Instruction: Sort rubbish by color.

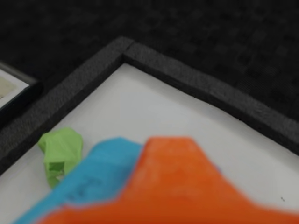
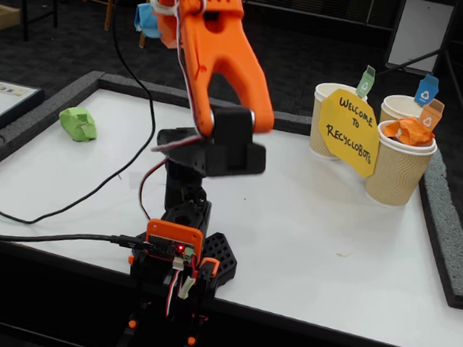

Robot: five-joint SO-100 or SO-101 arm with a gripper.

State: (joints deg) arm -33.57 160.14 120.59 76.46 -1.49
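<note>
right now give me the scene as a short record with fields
surface: white table with dark foam edging
green wad: lying on the table near the far left corner in the fixed view
blue wad: held in the gripper, raised high above the table
orange wad: inside the front cup
cups: three, grouped at the far right behind a yellow sign

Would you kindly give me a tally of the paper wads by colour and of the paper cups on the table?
Lime green wad: 1
Light blue wad, up at the gripper: 1
Orange wad, in the front cup: 1
Paper cups: 3
Total: 6
</note>
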